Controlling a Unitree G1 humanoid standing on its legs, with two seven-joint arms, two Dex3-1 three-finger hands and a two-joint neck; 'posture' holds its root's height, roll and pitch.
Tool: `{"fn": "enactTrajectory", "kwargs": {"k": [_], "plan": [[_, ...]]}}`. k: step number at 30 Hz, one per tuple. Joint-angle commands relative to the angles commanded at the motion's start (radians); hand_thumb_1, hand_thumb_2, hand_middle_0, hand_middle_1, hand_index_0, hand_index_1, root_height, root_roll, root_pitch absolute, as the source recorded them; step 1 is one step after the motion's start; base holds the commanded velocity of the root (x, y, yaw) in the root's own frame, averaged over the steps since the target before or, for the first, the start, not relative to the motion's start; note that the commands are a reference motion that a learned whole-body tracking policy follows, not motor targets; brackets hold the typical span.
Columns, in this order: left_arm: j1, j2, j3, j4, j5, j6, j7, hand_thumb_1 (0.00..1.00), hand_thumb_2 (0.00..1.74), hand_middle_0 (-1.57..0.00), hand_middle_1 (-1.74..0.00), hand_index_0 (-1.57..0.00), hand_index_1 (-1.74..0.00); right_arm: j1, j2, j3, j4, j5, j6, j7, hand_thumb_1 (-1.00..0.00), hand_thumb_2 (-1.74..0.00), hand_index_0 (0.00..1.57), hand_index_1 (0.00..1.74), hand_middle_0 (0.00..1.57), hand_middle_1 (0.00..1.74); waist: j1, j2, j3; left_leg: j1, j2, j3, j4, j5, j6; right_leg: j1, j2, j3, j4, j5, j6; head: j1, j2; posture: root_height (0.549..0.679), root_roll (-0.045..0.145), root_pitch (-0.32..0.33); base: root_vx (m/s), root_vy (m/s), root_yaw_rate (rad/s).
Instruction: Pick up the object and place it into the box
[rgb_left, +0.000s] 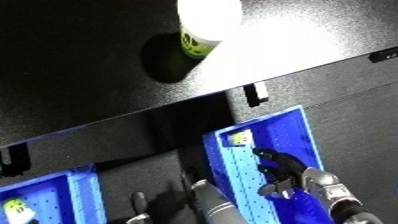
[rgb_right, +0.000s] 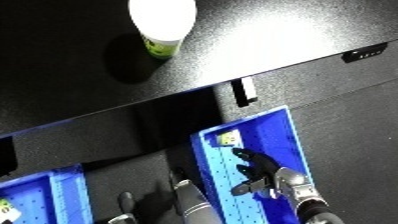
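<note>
A white tub with a green label (rgb_left: 202, 31) stands on the black table (rgb_left: 80, 75) at the top of the view, away from both hands. Below the table's front edge lies a blue bin (rgb_left: 289, 135), tilted in the picture. My right hand (rgb_left: 282, 172) hovers over this bin's perforated floor with its fingers relaxed and nothing in them. My left hand (rgb_left: 192, 184) shows dark against the dark floor at the lower middle, to the left of the bin, fingers spread and empty.
A second blue bin (rgb_left: 75, 192) sits at the lower left with a white and green item (rgb_left: 18, 210) in it. A small pale tag (rgb_left: 240, 138) lies in the right bin's far corner. Brackets (rgb_left: 256, 92) hang on the table's front edge.
</note>
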Motion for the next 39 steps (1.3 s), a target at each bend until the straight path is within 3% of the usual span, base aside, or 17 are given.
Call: {"fn": "enactTrajectory", "kwargs": {"k": [1, 2, 3, 5, 11, 14, 19, 24, 30, 35, 39], "plan": [[0.009, 0.006, 0.003, -0.006, -0.002, -0.001, 0.002, 0.00, 0.00, 0.00, 0.00, 0.00, 0.00, 0.021, -0.009, 0.000, -0.055, 0.024, 0.029, 0.042, 0.00, 0.00, 0.00, 0.00, 0.00, 0.00, -0.003, -0.005, 0.000, -0.003, 0.001, 0.001, 0.000, 0.001, 0.0004, -0.003, 0.0010, -0.001, 0.001, 0.000, 0.0006, -0.012, 0.007, 0.640, 0.035, -0.035, -0.011, -0.045, -0.075], [0.027, 0.021, 0.013, -0.010, -0.004, -0.003, 0.000, 0.00, 0.00, 0.00, 0.00, 0.00, 0.00, 0.071, -0.029, 0.001, -0.170, 0.061, 0.076, 0.128, 0.00, 0.00, 0.00, 0.00, 0.00, 0.00, -0.008, -0.015, -0.001, -0.008, 0.005, 0.002, -0.002, 0.003, 0.0007, -0.008, 0.0018, -0.003, 0.002, 0.000, 0.0032, -0.030, 0.017, 0.639, 0.033, -0.031, -0.007, -0.044, -0.082], [0.027, 0.021, 0.013, -0.010, -0.004, -0.003, 0.000, 0.00, 0.00, 0.00, 0.00, 0.00, 0.00, 0.071, -0.029, 0.001, -0.170, 0.061, 0.076, 0.128, 0.00, 0.00, 0.00, 0.00, 0.00, 0.00, -0.008, -0.015, -0.001, -0.008, 0.005, 0.002, -0.002, 0.003, 0.0007, -0.008, 0.0018, -0.003, 0.002, 0.000, 0.0032, -0.030, 0.017, 0.639, 0.033, -0.031, -0.007, -0.044, -0.082], [0.044, 0.043, 0.030, 0.002, -0.002, -0.008, -0.011, 0.00, 0.00, 0.00, 0.00, 0.00, 0.00, 0.132, -0.065, -0.005, -0.327, 0.092, 0.124, 0.234, 0.00, 0.00, 0.00, 0.00, 0.00, 0.00, -0.018, -0.033, -0.007, -0.014, 0.012, 0.006, -0.006, 0.006, -0.0034, -0.013, 0.0010, -0.008, -0.001, 0.001, 0.0085, -0.066, 0.026, 0.640, 0.032, -0.024, -0.002, -0.049, -0.085], [0.068, 0.070, 0.049, 0.019, -0.004, -0.018, -0.018, 0.00, 0.00, 0.00, 0.00, 0.00, 0.00, 0.204, -0.141, -0.032, -0.611, 0.105, 0.218, 0.401, 0.00, 0.00, 0.00, 0.00, 0.00, 0.00, -0.038, -0.062, -0.019, -0.024, 0.028, 0.016, -0.004, 0.007, -0.0163, -0.022, -0.0044, -0.018, 0.000, 0.000, 0.0144, -0.112, 0.031, 0.639, 0.031, -0.014, 0.006, -0.038, -0.085], [0.072, 0.074, 0.045, 0.027, -0.007, -0.023, -0.019, 0.00, 0.00, 0.00, 0.00, 0.00, 0.00, 0.210, -0.174, -0.045, -0.715, 0.141, 0.231, 0.473, 0.00, 0.00, 0.00, 0.00, 0.00, 0.00, -0.043, -0.069, -0.025, -0.024, 0.034, 0.019, -0.003, 0.008, -0.0222, -0.022, -0.0058, -0.021, -0.002, -0.001, 0.0149, -0.121, 0.027, 0.640, 0.031, -0.012, 0.022, -0.021, -0.055], [0.073, 0.066, 0.034, 0.049, -0.014, -0.039, -0.022, 0.00, 0.00, 0.00, 0.00, 0.00, 0.00, 0.175, -0.182, -0.092, -0.893, 0.325, 0.205, 0.525, 0.00, 0.00, 0.00, 0.00, 0.00, 0.00, -0.052, -0.069, -0.035, -0.020, 0.041, 0.023, -0.004, 0.006, -0.0302, -0.016, -0.0048, -0.019, -0.005, -0.005, 0.0147, -0.137, 0.026, 0.640, 0.034, -0.012, 0.036, 0.000, -0.029], [0.076, 0.036, 0.028, 0.058, -0.005, -0.041, -0.013, 0.00, 0.00, 0.00, 0.00, 0.00, 0.00, 0.111, -0.128, -0.138, -1.054, 0.518, 0.157, 0.524, 0.00, 0.00, 0.00, 0.00, 0.00, 0.00, -0.056, -0.055, -0.044, -0.018, 0.043, 0.026, 0.001, -0.001, -0.0344, -0.013, -0.0050, -0.011, -0.001, -0.014, 0.0144, -0.125, 0.036, 0.640, 0.039, -0.014, 0.037, 0.027, -0.001], [0.074, 0.005, 0.025, 0.065, 0.017, -0.028, -0.014, 0.00, 0.00, 0.00, 0.00, 0.00, 0.00, -0.007, -0.044, -0.201, -1.177, 0.685, 0.017, 0.340, 0.00, 0.00, 0.00, 0.00, 0.00, 0.00, -0.052, -0.035, -0.049, -0.017, 0.036, 0.026, 0.012, -0.010, -0.0358, -0.009, -0.0072, -0.005, 0.007, -0.021, 0.0083, -0.095, 0.048, 0.640, 0.047, -0.019, 0.033, 0.031, 0.038], [0.084, -0.009, 0.033, 0.058, 0.030, -0.024, -0.022, 0.00, 0.00, 0.00, 0.00, 0.00, 0.00, -0.059, 0.008, -0.283, -1.214, 0.702, -0.061, 0.227, 0.00, 0.00, 0.00, 0.00, 0.00, 0.00, -0.050, -0.022, -0.053, -0.018, 0.031, 0.025, 0.018, -0.015, -0.0331, -0.008, -0.0091, -0.003, 0.014, -0.024, 0.0055, -0.089, 0.073, 0.640, 0.051, -0.022, 0.036, 0.027, 0.034], [0.091, -0.012, 0.039, 0.049, 0.036, -0.016, -0.021, 0.00, 0.00, 0.00, 0.00, 0.00, 0.00, -0.072, 0.012, -0.351, -1.216, 0.664, -0.175, 0.135, 0.00, 0.00, 0.00, 0.00, 0.00, 0.00, -0.054, -0.018, -0.053, -0.018, 0.028, 0.028, 0.016, -0.014, -0.0330, -0.009, -0.0073, -0.003, 0.012, -0.020, 0.0054, -0.109, 0.087, 0.641, 0.051, -0.020, 0.018, 0.023, 0.010]]}}
